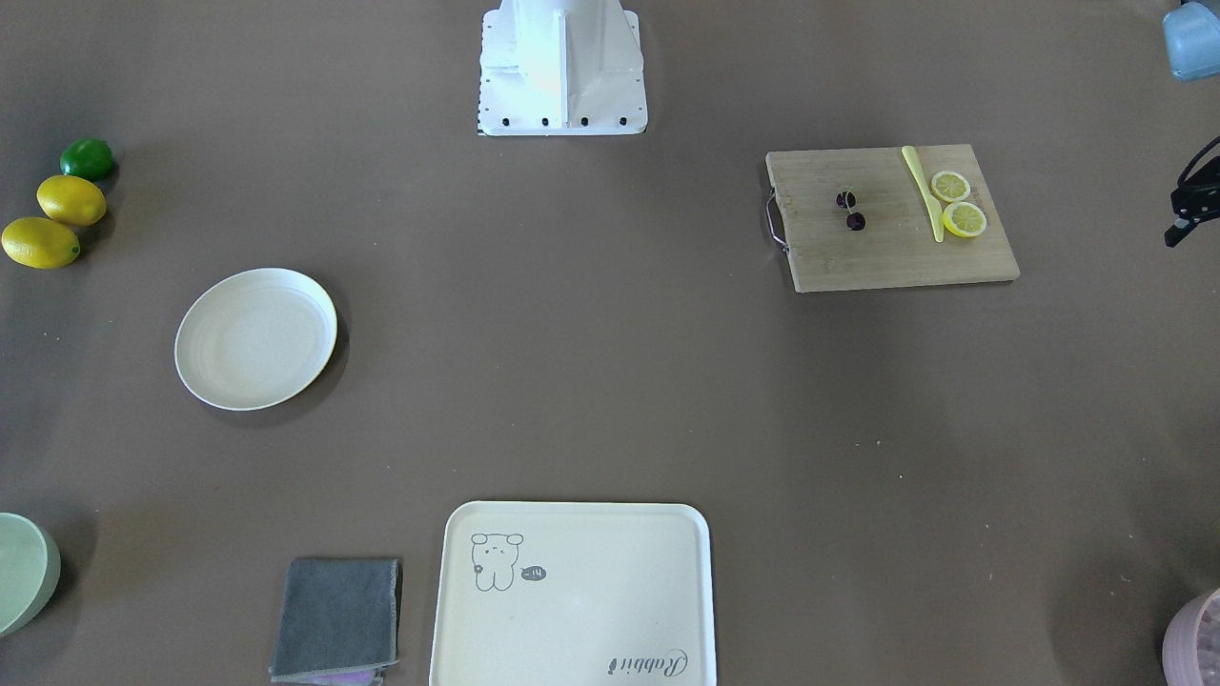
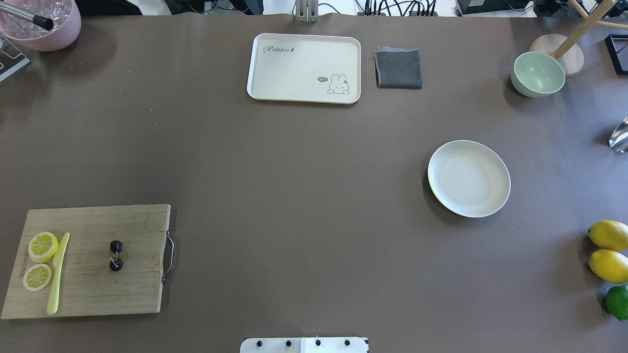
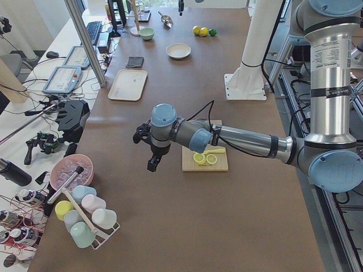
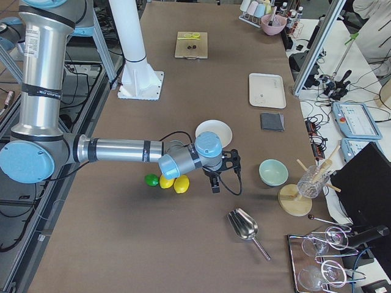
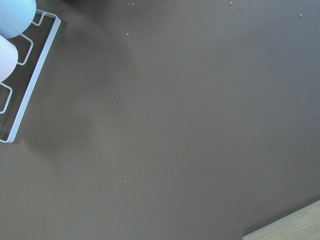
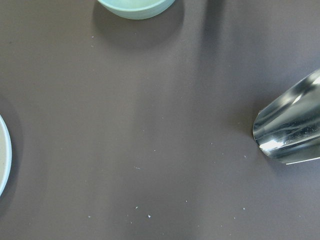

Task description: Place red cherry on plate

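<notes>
We log one brown table (image 2: 294, 171). Around the left gripper (image 3: 152, 164): wooden cutting board (image 2: 137, 289), cup rack (image 3: 85, 218), pink bowl (image 3: 68, 173). Around the right gripper (image 4: 215, 185): plate (image 2: 468, 179), two lemons (image 2: 608, 234), lime (image 2: 617, 301), green bowl (image 2: 537, 73), metal scoop (image 4: 244, 226). Farther from both: cream tray (image 2: 304, 68), grey cloth (image 2: 398, 69).

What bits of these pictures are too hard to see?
Left claw: left side view, small and dark, open or shut unclear.
Right claw: left side view, cut by the edge.
Bowl: front view, cut by the edge.
Scoop: right wrist view, cut by the edge.
Cherry: right side view, just far dark specks.
</notes>
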Available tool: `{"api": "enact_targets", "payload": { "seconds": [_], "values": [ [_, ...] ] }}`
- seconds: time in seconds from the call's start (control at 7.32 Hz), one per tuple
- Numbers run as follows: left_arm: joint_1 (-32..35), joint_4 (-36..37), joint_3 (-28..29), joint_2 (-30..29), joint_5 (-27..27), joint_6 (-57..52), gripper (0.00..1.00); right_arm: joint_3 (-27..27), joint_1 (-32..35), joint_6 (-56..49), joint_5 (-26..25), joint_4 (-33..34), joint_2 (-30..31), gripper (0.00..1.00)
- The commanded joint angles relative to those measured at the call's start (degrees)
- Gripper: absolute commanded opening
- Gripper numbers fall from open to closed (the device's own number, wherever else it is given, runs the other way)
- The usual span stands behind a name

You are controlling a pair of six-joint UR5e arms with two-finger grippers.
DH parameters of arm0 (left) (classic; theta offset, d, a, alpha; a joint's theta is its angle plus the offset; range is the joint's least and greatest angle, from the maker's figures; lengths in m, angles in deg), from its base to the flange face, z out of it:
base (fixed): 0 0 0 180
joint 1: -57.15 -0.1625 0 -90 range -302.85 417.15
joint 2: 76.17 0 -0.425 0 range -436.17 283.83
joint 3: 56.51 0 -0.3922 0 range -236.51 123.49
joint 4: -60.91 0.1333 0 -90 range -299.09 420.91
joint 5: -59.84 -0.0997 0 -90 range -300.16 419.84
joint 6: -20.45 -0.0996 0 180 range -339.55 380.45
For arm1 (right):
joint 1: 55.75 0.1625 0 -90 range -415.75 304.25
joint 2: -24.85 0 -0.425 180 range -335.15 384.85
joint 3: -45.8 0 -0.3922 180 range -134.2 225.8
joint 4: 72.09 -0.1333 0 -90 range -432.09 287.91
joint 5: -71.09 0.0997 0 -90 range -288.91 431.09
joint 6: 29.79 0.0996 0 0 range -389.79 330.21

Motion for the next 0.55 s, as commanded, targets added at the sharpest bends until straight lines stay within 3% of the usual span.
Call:
{"api": "enact_targets", "payload": {
  "seconds": [0.0,0.41],
  "values": [
    [0.27,-0.07,-0.66,-0.13,0.25,0.01,0.98,-0.15,0.03,0.04,0.12,-0.17,-0.42,1.00],
    [0.45,-0.42,-0.84,0.05,0.34,0.01,0.97,0.20,-0.84,0.22,0.03,-0.43,-1.46,1.00]
  ]
}}
